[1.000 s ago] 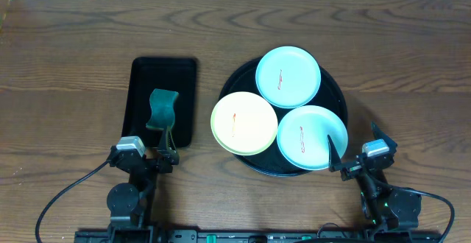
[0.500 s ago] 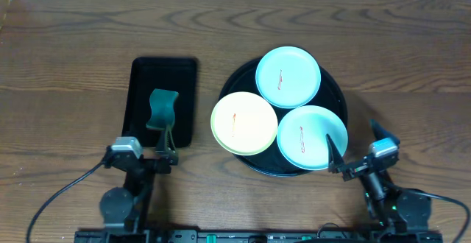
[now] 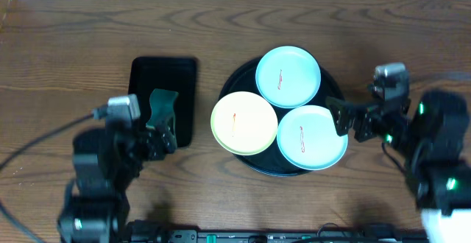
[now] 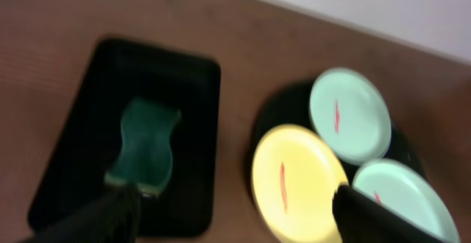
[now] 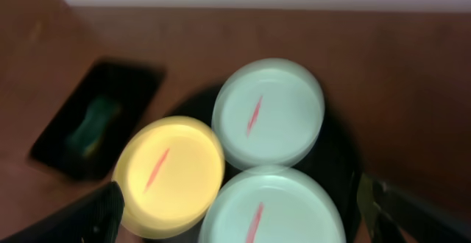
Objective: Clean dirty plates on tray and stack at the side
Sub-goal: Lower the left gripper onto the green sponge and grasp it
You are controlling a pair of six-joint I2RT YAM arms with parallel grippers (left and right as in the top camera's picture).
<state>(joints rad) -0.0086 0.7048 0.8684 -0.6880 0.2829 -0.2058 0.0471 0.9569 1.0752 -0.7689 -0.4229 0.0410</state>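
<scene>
Three plates lie on the round black tray [image 3: 232,83]: a mint-green plate [image 3: 288,77] at the back, a yellow plate [image 3: 244,123] at the left, and a second mint-green plate [image 3: 312,138] at the front right. Each has a thin red streak. My left gripper [image 3: 158,136] hangs open over the near end of the small tray, with nothing between its fingers. My right gripper [image 3: 353,119] is open beside the round tray's right rim, also with nothing between its fingers. In the right wrist view the yellow plate [image 5: 173,173] and front mint plate [image 5: 268,206] lie below the open gripper [image 5: 243,213].
A rectangular black tray [image 3: 163,74] to the left holds a green sponge [image 3: 160,107], also seen as the sponge [image 4: 143,143] in the left wrist view. Bare wooden table surrounds both trays. Cables trail from the arms along the front edge.
Both arms have lifted away from the front edge and come forward: the left toward the small tray's near end, the right up beside the round tray's right rim. Plates unmoved.
</scene>
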